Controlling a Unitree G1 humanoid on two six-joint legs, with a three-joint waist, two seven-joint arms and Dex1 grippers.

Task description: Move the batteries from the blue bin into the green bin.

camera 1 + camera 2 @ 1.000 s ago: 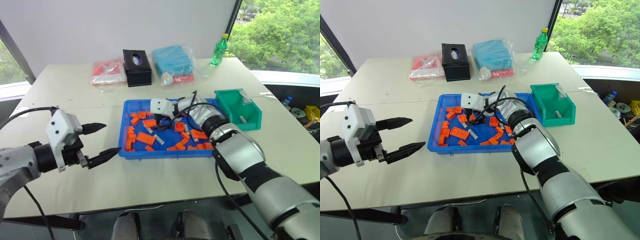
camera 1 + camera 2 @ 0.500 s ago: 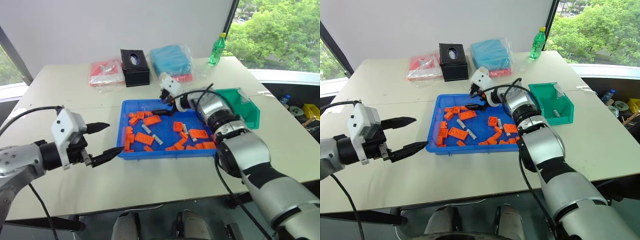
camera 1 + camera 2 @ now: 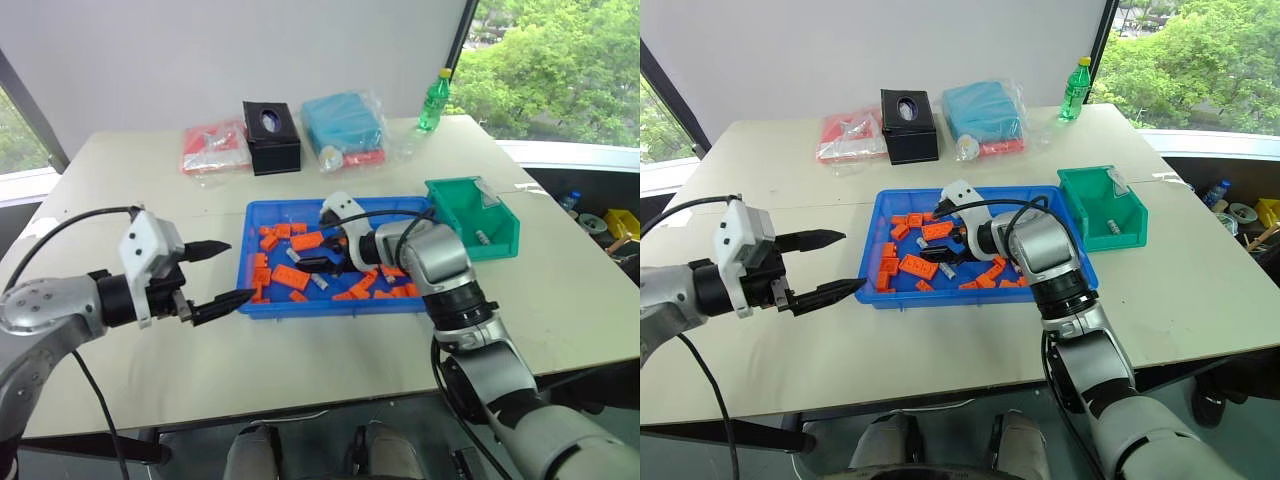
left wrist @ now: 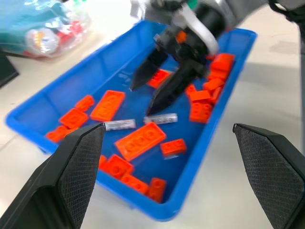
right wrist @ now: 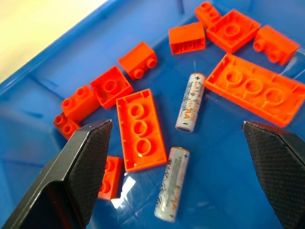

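- While my right gripper (image 4: 162, 81) hangs low inside the blue bin (image 3: 262, 214), its fingers are spread wide, nothing between them
- two batteries (image 5: 190, 101) lie just below it on the bin floor among orange blocks (image 5: 138, 129)
- my left gripper (image 3: 222, 271) hovers beside the bin's left rim, fingers apart, empty
- green bin (image 3: 452, 202) sits just right of the blue one, one battery inside

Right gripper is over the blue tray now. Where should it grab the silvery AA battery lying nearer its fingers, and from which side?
Take the nearer silvery AA battery across its mid-length, coming from above. It lies flat on the blue plastic tray; one long side sits close to a long orange brick, so straddle it carefully. The open right gripper already brackets it.
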